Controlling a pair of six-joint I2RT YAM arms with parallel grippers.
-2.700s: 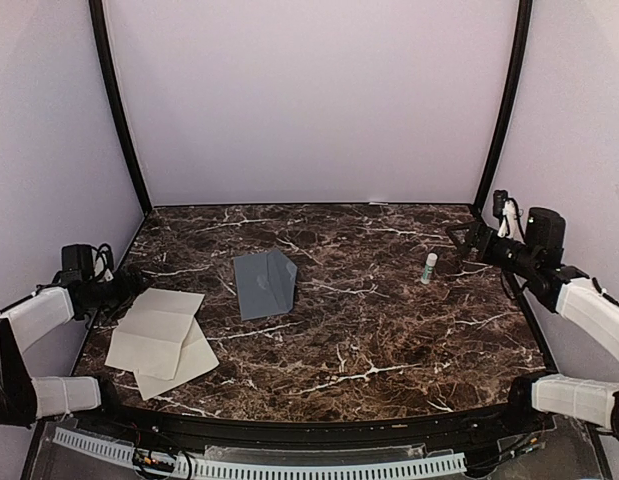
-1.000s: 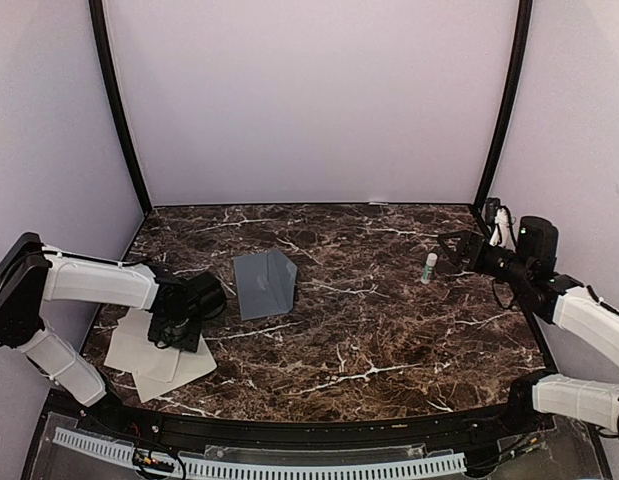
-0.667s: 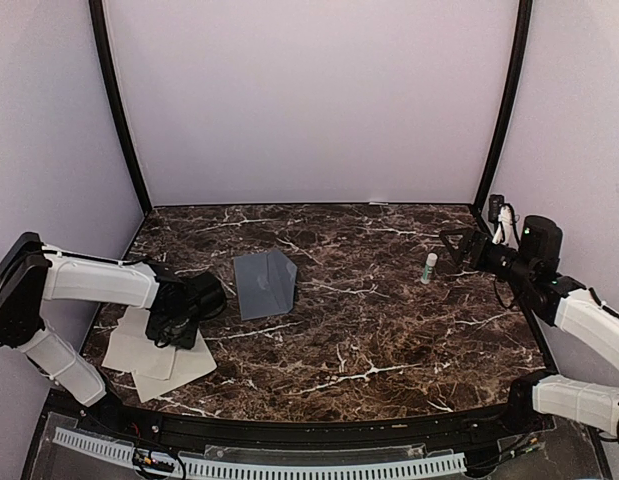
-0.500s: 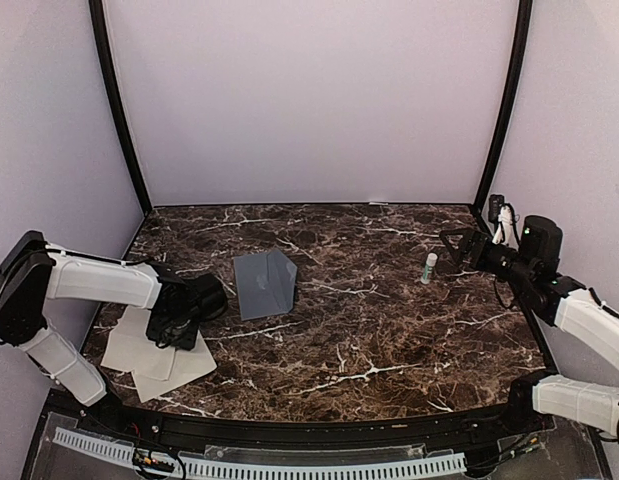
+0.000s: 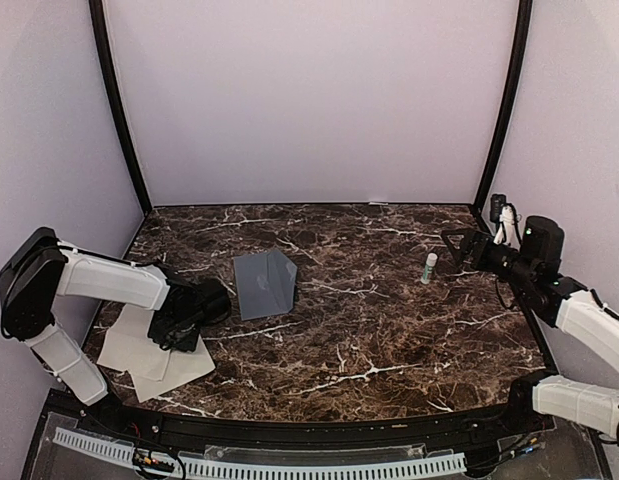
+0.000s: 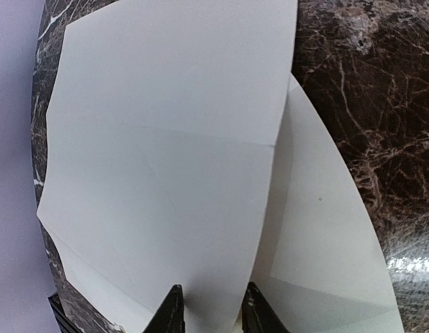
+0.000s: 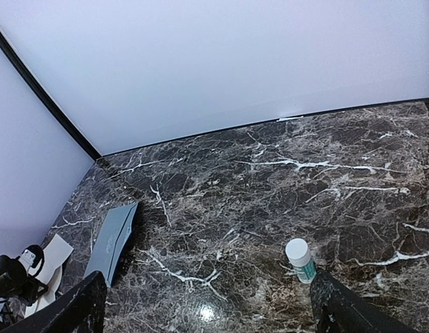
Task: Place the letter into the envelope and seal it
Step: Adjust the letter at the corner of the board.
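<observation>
Letter [image 6: 165, 173]: thin, light, floppy, likely slides on smooth table [image 6: 353, 104]. Lies right under left gripper [image 6: 211, 309], fingers a bit apart, tips at its edge. Second cream sheet [image 6: 318, 243] below. Best pinch top sheet's edge only. Envelope [image 5: 264, 283] near, off to side. Right gripper [image 7: 207, 300] wide apart, holds nothing.

letter [image 5: 124, 345] partly hidden under left hand [image 5: 172, 332], lower sheet [image 5: 181, 368] mostly covered, glue stick [image 5: 430, 267] label unreadable
</observation>
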